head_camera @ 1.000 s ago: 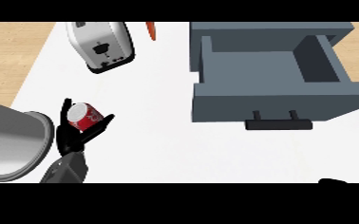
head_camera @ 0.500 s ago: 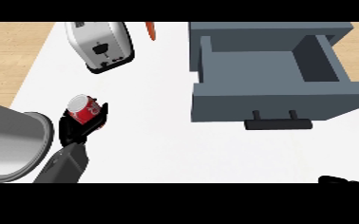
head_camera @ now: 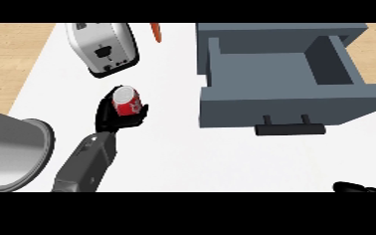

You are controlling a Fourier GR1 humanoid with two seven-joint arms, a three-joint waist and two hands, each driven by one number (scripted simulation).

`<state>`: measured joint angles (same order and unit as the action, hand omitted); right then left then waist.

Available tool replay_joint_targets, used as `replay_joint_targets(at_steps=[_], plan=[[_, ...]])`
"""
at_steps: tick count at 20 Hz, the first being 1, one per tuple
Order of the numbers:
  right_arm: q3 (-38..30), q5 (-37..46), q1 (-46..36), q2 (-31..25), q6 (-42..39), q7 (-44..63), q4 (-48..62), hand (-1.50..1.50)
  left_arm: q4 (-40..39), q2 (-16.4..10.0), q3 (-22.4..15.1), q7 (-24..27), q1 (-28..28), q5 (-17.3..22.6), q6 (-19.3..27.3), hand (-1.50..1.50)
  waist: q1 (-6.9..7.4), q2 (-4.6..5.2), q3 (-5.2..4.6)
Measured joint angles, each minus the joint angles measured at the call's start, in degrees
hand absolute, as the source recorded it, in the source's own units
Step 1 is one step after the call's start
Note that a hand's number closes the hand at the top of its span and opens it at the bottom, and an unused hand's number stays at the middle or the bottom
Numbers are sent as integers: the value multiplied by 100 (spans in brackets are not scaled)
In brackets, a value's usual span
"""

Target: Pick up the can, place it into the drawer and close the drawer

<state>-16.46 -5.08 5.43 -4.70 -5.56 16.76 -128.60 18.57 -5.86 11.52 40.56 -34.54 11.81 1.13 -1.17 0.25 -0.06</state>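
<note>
The right hand [head_camera: 354,187] barely shows at the lower edge; I cannot tell whether it is open or closed. The left hand [head_camera: 114,119] is curled round the can [head_camera: 126,101], left of the open drawer [head_camera: 279,112]. Best to keep the can upright and lift it over the drawer's front wall before releasing.

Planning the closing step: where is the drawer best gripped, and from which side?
The black handle on the drawer front, from the robot's side: it is a crosswise bar standing off on two posts, likely leaving a gap to hook into.
</note>
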Motion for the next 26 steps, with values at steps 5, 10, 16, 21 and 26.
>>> replay_joint_targets(at_steps=[5, 10, 16, 21, 26], plan=[[-123, -48, -56, -73, 1, 19, 43, -150, 101, 166, -130, -226, -363, -76, -106, 150, 39, -13, 2], [-216, -1, -42, -94, 24, -46, 100, -150, 798, 336, -393, -951, -623, -167, 92, 150, 109, -45, 9], [-240, 18, 51, -56, 6, -122, 77, -150, 2012, 489, -947, -2080, -808, -143, 452, 150, 136, -65, 10], [-273, -14, -103, -142, 52, 70, 10, -150, 2907, 554, -1261, -3120, -1180, -42, 866, 150, 125, -57, 9], [-294, -58, -33, -130, 20, 78, -63, -150, 3493, 563, -1535, -4012, -1707, -46, 1358, 150, 94, -49, 9]])
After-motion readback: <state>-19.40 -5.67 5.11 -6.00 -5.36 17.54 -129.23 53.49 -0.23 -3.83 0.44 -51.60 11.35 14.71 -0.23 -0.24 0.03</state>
